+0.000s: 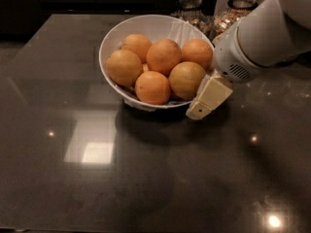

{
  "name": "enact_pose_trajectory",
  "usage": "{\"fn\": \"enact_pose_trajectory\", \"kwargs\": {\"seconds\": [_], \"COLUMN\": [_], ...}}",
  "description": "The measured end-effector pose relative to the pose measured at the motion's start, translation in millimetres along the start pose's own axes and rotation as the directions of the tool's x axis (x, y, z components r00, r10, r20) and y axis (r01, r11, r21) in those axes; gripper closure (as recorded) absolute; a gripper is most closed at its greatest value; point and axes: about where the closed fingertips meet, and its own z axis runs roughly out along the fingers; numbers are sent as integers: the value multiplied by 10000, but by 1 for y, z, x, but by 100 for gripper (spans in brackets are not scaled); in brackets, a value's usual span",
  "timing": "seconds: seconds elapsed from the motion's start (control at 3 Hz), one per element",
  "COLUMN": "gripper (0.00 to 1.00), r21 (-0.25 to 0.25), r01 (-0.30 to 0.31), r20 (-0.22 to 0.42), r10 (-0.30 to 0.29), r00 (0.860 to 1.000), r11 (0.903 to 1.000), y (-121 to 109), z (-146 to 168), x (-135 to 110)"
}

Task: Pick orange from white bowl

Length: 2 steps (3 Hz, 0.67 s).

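Observation:
The white bowl stands on the dark table toward the back and holds several oranges on a white paper liner. The orange, duller and more yellow-brown than the others, lies at the bowl's front right. My gripper, cream-coloured on a white arm, reaches in from the right. It hangs just outside the bowl's right rim, next to the dull orange, with its tip at about rim height. It holds nothing that I can see.
Two glass jars of grain stand behind the bowl at the table's back edge. The white arm covers the back right. The dark glossy tabletop stretches to the front and left.

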Motion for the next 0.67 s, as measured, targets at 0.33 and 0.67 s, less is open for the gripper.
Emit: {"fn": "enact_pose_trajectory", "kwargs": {"seconds": [0.33, 0.67], "gripper": [9, 18], "r21": [87, 395], "r01": [44, 11], "r20": [336, 412], "r10": [-47, -27], "r00": [9994, 9991], "r11": [10000, 9992], "y": [-4, -12], "z": [11, 13], "x": [-15, -21]}}
